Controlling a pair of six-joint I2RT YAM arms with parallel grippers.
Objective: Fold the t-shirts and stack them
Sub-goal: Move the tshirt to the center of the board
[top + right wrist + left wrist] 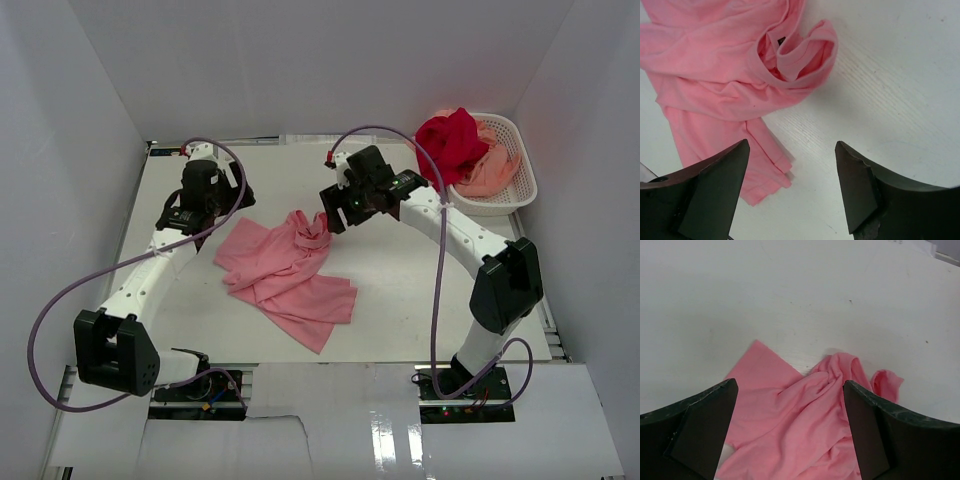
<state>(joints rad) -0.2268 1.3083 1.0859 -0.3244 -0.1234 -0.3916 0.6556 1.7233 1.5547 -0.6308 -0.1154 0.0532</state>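
A pink t-shirt (285, 272) lies crumpled on the white table, its collar bunched toward the far right. My left gripper (790, 390) hovers open over the shirt's left part (790, 430), nothing between its fingers. In the top view the left gripper (200, 212) is at the shirt's far-left edge. My right gripper (792, 150) is open above bare table just beside the collar (795, 60) and a sleeve (760, 170); in the top view the right gripper (335, 218) sits at the collar end. A deep red t-shirt (450, 140) and a peach t-shirt (490, 170) lie heaped in the basket.
The white lattice basket (520, 185) stands at the back right corner of the table. White walls enclose the table on the left, back and right. Purple cables loop from both arms.
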